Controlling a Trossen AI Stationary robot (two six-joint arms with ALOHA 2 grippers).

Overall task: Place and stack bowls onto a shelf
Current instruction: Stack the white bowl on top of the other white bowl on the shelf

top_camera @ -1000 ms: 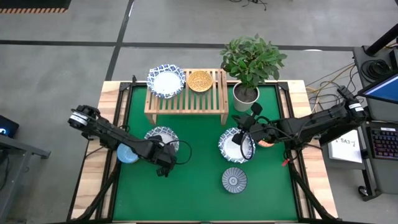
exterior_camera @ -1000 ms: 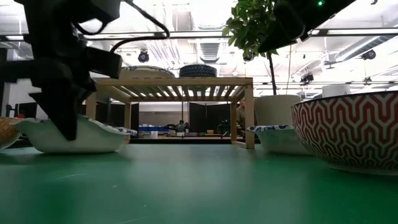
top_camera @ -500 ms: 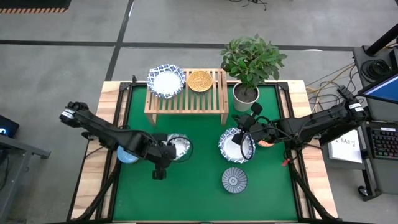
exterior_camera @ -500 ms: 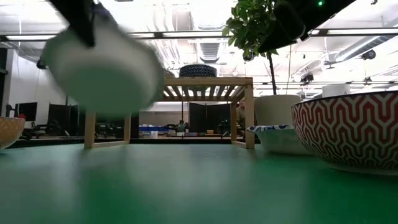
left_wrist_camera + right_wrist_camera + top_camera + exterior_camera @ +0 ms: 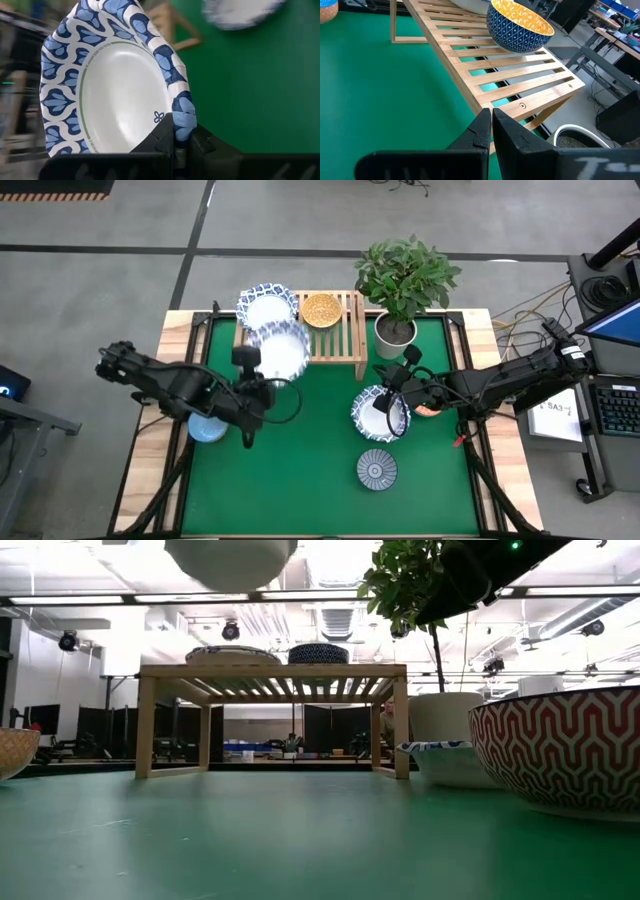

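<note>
My left gripper (image 5: 262,383) is shut on a wide white bowl with a blue patterned rim (image 5: 282,350), high above the table by the wooden shelf's (image 5: 345,340) near left edge. Only its underside (image 5: 230,558) shows in the low view. On the shelf's slats rest a second blue-rimmed white bowl (image 5: 265,307) and a mustard-yellow bowl (image 5: 322,310). My right gripper (image 5: 388,380) hangs shut over another blue-rimmed bowl (image 5: 378,415) on the green mat, touching nothing, pointing at the shelf (image 5: 520,75). My left gripper pinches the bowl's blue patterned rim (image 5: 183,124) between its two fingers, one finger (image 5: 161,134) on the white inner face and the other outside the wall. The bowl is lifted clear of the table and stands out beyond the fingertips.
On the mat rest a light-blue bowl (image 5: 205,428) under my left arm, a grey-blue patterned bowl (image 5: 377,470) near the front and an orange-red patterned bowl (image 5: 560,750) by my right arm. A potted plant (image 5: 396,330) stands right of the shelf.
My left gripper has risen steeply and gone toward the far edge and the shelf, rolling its wrist. The blue-rimmed bowl, which sat on the mat a second ago, is lifted clear and now hangs above shelf height.
</note>
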